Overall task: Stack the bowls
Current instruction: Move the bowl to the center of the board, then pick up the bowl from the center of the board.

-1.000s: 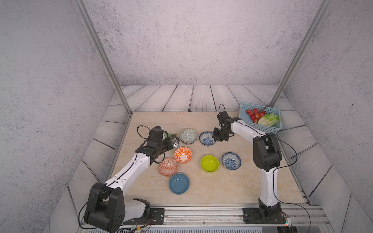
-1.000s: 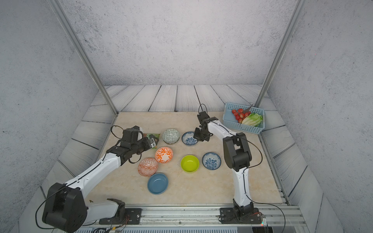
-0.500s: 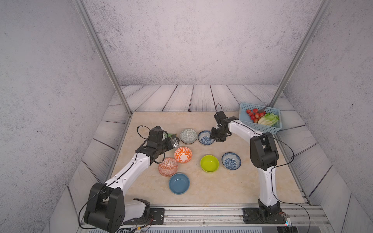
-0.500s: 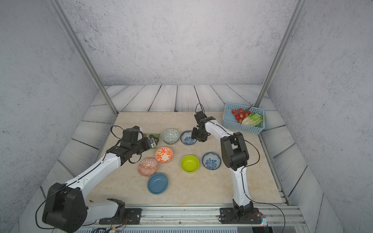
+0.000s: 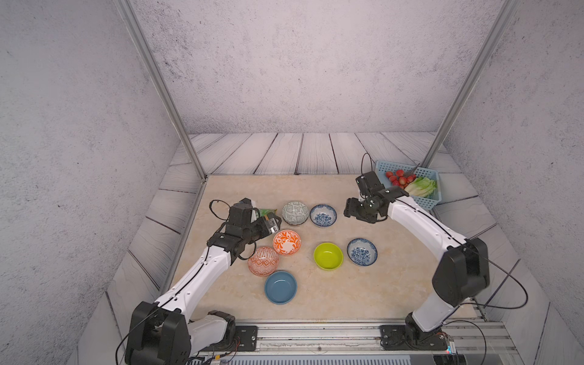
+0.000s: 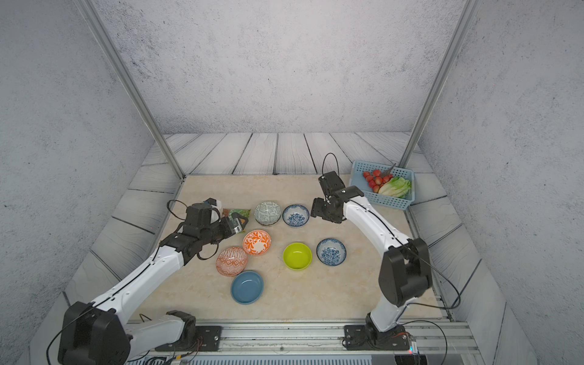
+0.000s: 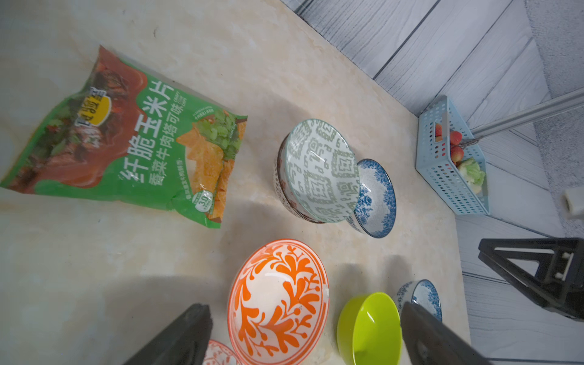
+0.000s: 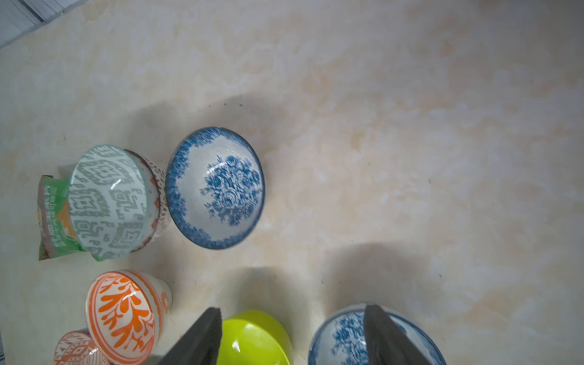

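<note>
While the left gripper (image 7: 303, 308) hangs wide open and empty near an orange-patterned bowl (image 7: 278, 300), the right gripper (image 8: 292, 311) stands open beside a blue-floral bowl (image 8: 215, 188), holding nothing.

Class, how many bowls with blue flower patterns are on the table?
2. The back blue-floral bowl stands beside the grey-green bowl; the front blue-floral bowl stands beside the lime bowl. A mostly hidden bowl under the grey-green bowl shows no blue.
</note>
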You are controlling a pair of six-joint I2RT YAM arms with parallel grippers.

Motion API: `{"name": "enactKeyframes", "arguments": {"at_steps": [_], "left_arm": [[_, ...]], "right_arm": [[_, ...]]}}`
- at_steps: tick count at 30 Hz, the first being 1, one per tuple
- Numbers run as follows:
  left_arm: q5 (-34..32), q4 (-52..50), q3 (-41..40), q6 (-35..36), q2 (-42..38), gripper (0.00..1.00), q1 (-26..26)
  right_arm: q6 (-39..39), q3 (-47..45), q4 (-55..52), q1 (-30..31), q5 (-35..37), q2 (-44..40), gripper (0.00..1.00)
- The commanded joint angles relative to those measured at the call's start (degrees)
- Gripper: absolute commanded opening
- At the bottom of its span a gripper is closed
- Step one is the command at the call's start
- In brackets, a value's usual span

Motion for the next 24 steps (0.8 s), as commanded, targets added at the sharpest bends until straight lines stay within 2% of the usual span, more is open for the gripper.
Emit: {"name": "enactKeyframes", "arguments": {"at_steps": [1, 7, 12, 18, 24], "left_arm": [[3.1, -0.3, -3.2, -1.6, -3.4, 1.00, 0.2], [3.4, -0.1, -7.0, -3.2, -9.6, 1.00, 0.0], [3.4, -0.7, -6.8, -2.9, -10.1, 1.00, 0.1], [3.7, -1.5, -6.3, -2.3, -9.9, 1.00, 0.0], [3.3, -1.4, -6.4, -2.2, -10.2, 1.00, 0.0]], "right_arm": [[2.5, -10.7, -2.7, -1.7, 2.4, -4.2, 0.72], [6.4, -23.8, -2.2, -2.7, 0.8, -15.9, 0.70], [8.7, -29.3, -0.5, -2.8, -0.8, -22.2, 0.68], [9.7, -31.7, 0.8, -3.1, -0.1, -21.9, 0.62], [10.1, -33.2, 3.9, -4.3, -2.4, -19.4, 0.46]]}}
